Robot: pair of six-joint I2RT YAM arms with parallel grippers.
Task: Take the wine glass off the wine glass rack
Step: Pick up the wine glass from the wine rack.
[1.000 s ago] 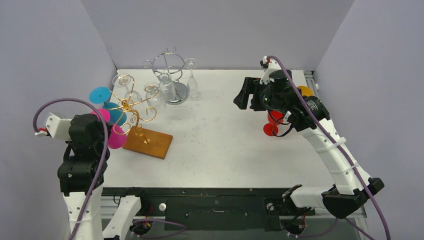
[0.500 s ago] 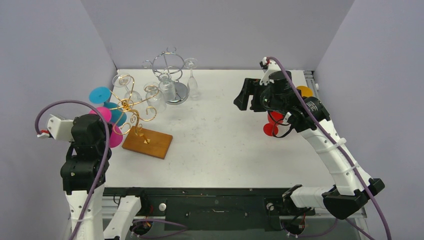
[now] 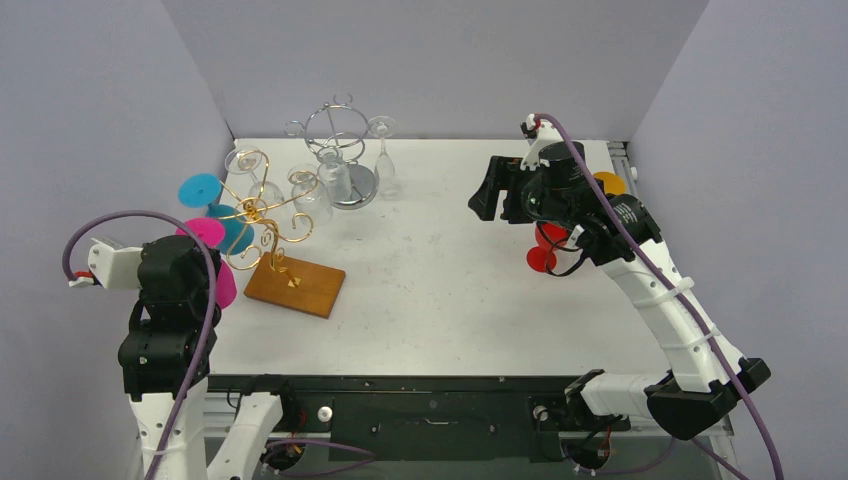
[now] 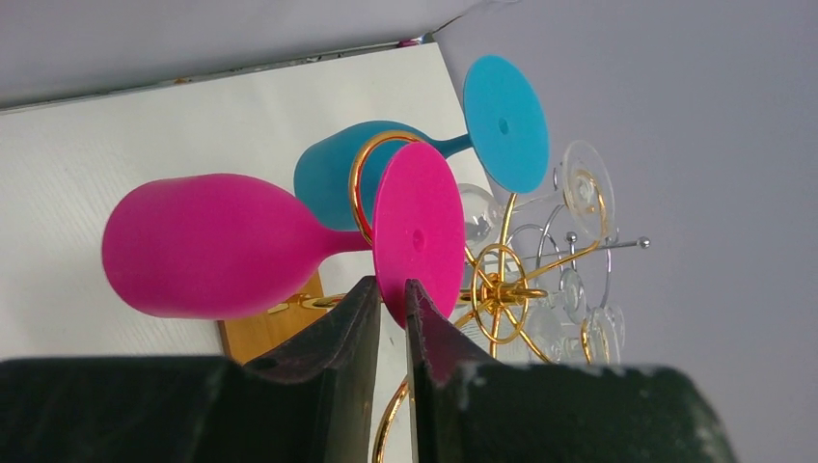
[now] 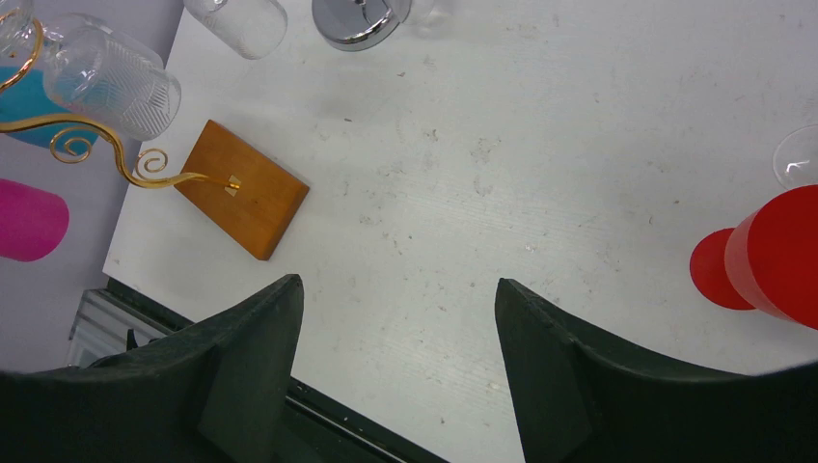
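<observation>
Left jaws nearly shut, pinching the pink glass (image 4: 212, 246) by its foot edge; right jaws wide, empty. We fear the rim slips or snags the rack (image 3: 296, 286).

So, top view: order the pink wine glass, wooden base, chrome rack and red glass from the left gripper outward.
1. pink wine glass, at the left gripper, left edge.
2. wooden base, front left.
3. chrome rack, back centre-left.
4. red glass, right side.
</observation>
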